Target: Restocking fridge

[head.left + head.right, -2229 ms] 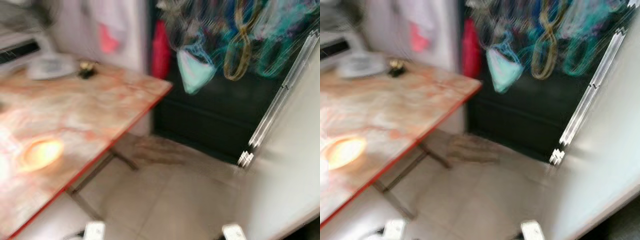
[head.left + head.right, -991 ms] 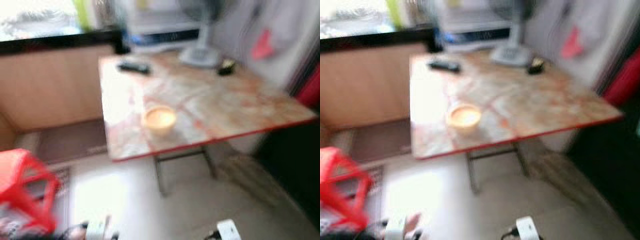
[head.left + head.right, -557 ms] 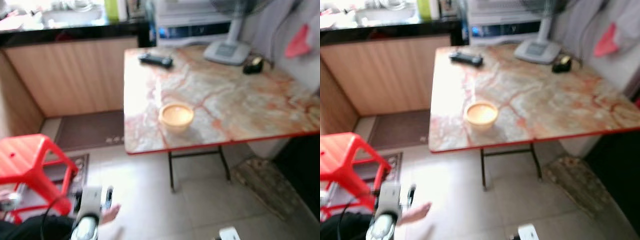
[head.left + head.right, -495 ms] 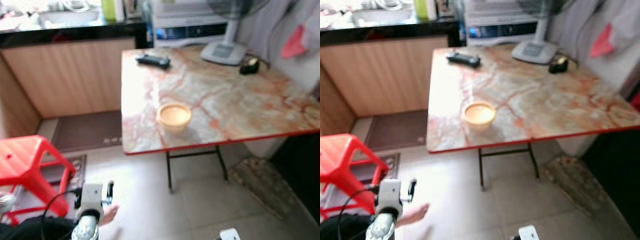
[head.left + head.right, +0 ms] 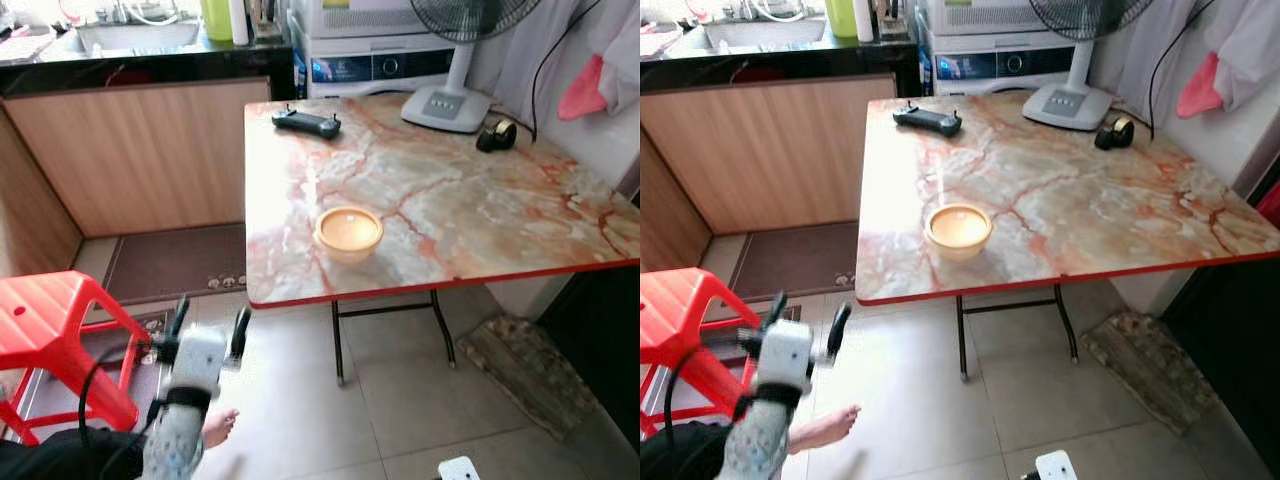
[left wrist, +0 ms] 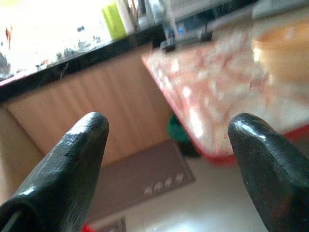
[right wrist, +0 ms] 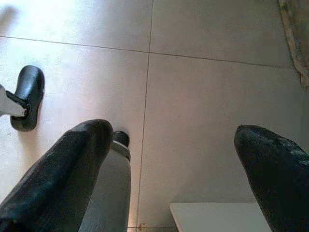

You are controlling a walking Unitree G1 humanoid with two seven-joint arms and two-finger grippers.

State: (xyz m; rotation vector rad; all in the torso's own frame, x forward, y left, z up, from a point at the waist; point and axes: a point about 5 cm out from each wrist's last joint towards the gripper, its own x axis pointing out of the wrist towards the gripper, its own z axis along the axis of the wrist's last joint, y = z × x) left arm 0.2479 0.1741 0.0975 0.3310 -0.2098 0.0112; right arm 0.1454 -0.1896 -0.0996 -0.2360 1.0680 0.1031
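Left gripper [image 5: 208, 328] spread, raised — red stool [image 5: 52, 322] beside, table [image 5: 480, 215] ahead

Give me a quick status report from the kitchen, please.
Left hand raised, open, empty, short of the table. Right hand open, hanging over floor tiles. Bowl near table's front edge. Red stool and a person's bare foot close by.

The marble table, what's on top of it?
On the marble table sit a small yellow bowl, a black controller, the base of a standing fan and a black tape roll. I can't tell whether the bowl holds anything.
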